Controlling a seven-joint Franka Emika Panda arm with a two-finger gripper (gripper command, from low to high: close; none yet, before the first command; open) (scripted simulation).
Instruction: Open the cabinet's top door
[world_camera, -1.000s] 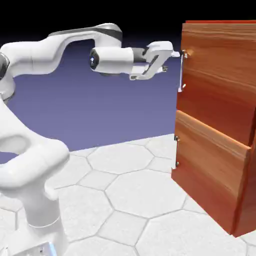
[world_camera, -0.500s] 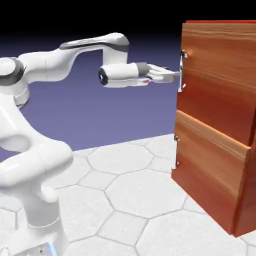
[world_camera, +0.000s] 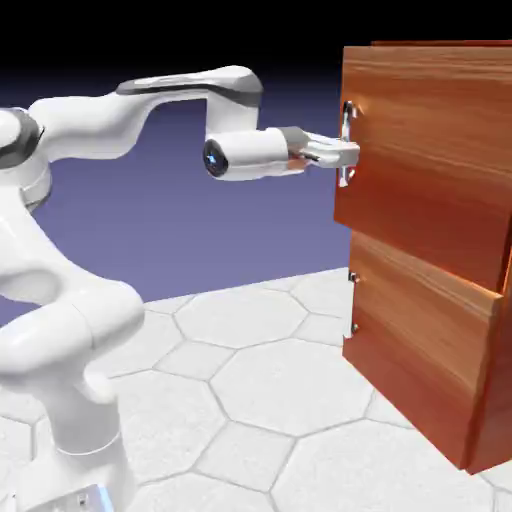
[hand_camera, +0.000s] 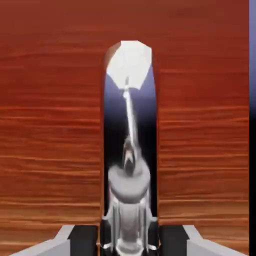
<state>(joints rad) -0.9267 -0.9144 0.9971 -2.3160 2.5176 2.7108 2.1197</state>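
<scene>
- Step in hand: early opening of the top door (world_camera: 430, 150). Its handle-side edge stands slightly proud of the lower panel (world_camera: 425, 340), so I judge the swing has only begun.
- Claw (world_camera: 347, 154): closed down on the slim handle (world_camera: 347, 118), gripping it partway along its length; in the hand view the bar runs down between the fingertips.
- Next move, by my estimate: keep the grip and draw the door away from the cabinet (world_camera: 490, 420) along an arc, turning the wrist with it. A straight pull could let the bar slip.
- Position: the door forms the upper front of the cabinet, at the exterior view's right, above the shorter panel.
- Appearance: reddish-brown wood grain, lighter orange near the top, deeper red lower down; handle shiny, silvery, upright near the door's free edge.
</scene>
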